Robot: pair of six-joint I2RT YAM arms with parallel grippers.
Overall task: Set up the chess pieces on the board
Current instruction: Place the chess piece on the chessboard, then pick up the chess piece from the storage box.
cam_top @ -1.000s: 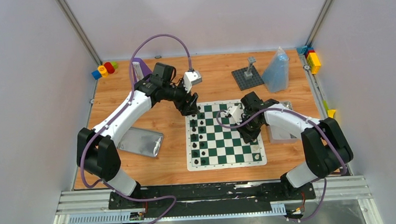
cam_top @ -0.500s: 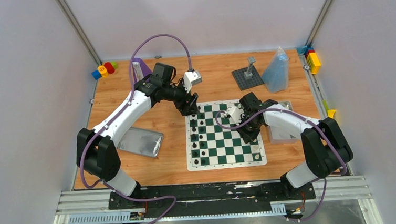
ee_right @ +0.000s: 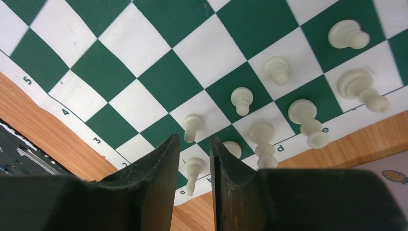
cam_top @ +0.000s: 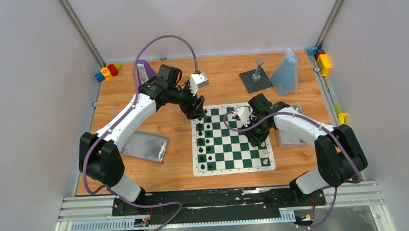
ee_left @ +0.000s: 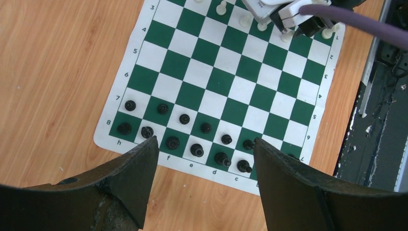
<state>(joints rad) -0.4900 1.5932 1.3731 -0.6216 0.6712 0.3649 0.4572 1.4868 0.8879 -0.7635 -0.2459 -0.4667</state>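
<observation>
Wooden tabletop [cam_top: 227, 76] bears the green-and-white checkered mat [cam_top: 229, 146]. Your left gripper [ee_left: 204, 142] gapes wide; your right gripper [ee_right: 193, 139] stands slightly parted astride a cream plastic pawn [ee_right: 194, 168].

A wooden table [cam_top: 221, 76] carries everything. The green-and-white chess board [cam_top: 233, 169] lies flat near its middle. Left of the board lies a flat silver object [cam_top: 144, 146]. Just beside the board's right edge sits a clear plastic box, partly hidden. Toward the far edge stand a dark grey studded plate [cam_top: 255, 81] and a clear bluish plastic bag [cam_top: 285, 73]. Coloured toy blocks sit in the far-left corner [cam_top: 107, 72] and the far-right corner [cam_top: 322, 61].
</observation>
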